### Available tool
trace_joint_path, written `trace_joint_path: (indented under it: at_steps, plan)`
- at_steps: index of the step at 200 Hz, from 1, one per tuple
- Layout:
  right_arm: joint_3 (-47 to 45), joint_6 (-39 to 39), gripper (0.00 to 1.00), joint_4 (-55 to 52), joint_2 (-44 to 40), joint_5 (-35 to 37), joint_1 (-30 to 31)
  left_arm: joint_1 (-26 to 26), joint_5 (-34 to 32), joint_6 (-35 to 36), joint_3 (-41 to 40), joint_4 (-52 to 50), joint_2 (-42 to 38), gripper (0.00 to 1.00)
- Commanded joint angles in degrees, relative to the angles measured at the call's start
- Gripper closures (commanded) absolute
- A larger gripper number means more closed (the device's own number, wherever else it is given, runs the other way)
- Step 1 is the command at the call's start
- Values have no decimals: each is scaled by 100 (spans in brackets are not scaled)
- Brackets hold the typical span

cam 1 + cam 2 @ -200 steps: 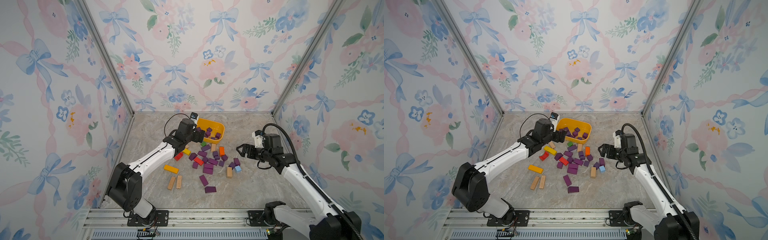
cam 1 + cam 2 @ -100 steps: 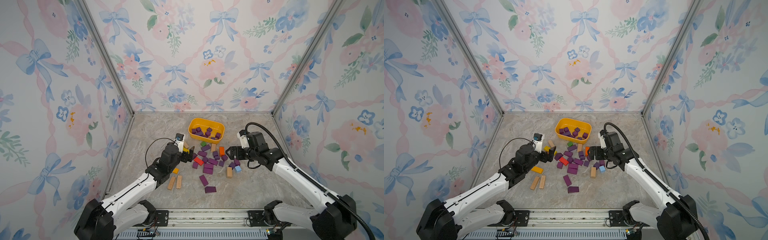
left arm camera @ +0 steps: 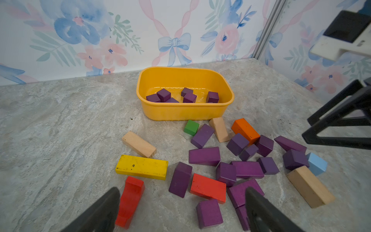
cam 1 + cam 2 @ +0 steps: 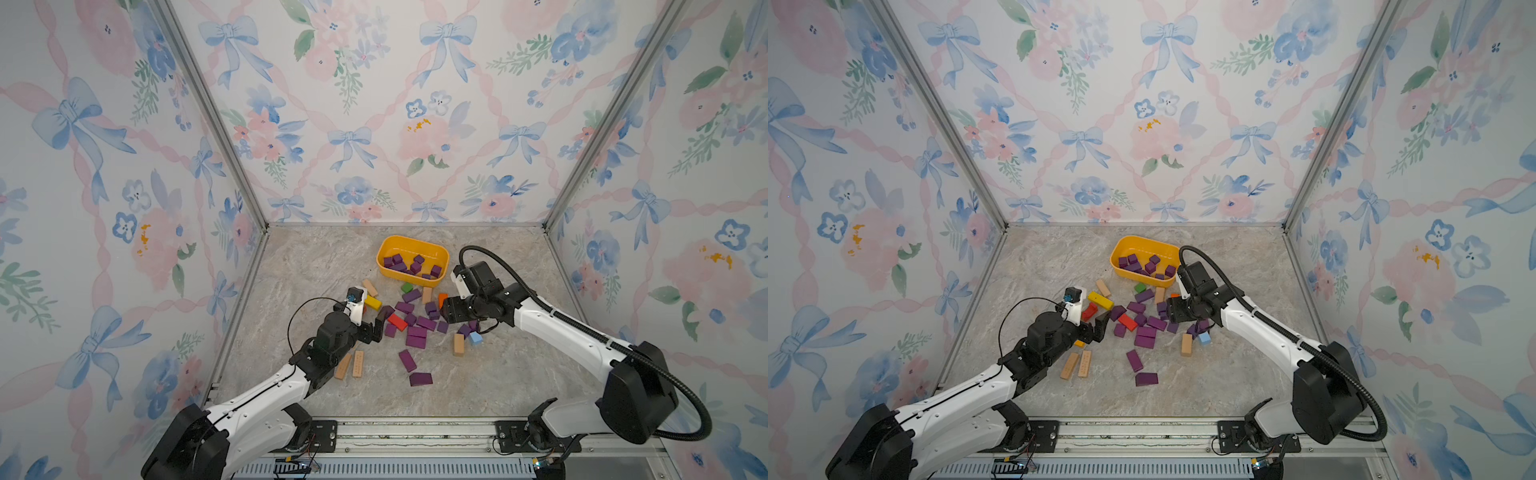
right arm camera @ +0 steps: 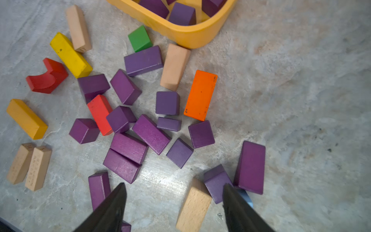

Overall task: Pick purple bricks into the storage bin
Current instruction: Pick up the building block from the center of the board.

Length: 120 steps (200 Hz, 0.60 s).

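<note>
bricks (image 4: 399, 267) lie in the storage bin (image 4: 411, 245), more before it.

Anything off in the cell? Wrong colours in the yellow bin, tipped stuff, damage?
Nothing serious. The storage bin sits upright, and only purple bricks show inside it. The loose blocks lie scattered on the table beside it. Only blemish: dark scuffs in the paint of the yellow bar and the orange block.

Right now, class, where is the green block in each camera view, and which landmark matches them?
Top view: green block just before the near wall of the storage bin.
Top view: green block, same spot.
Left wrist: green block between bin and a purple brick.
Right wrist: green block beside the bin's wall.
Shared landmark: the storage bin.
</note>
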Motion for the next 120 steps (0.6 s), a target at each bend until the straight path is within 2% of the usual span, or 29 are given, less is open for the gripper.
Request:
trace_joint_path:
  at_steps: [1, 46, 76, 100, 120]
  plan:
    - [222, -100, 32, -434, 186, 326, 107, -63, 235, 236, -192, 419, -85, 2]
    - [-77, -192, 33, -521, 150, 365, 159, -143, 414, 504, -542, 817, -272, 2]
    - [-455, -754, 31, -411, -151, 272, 493, -176, 474, 638, -652, 888, -358, 2]
    - [-1086, -1309, 29, -16, -558, -147, 776, -180, 453, 622, -701, 884, -456, 2]
    - [-1513, -1467, 28, 442, -787, -503, 1044, -181, 300, 257, -794, 878, -697, 2]
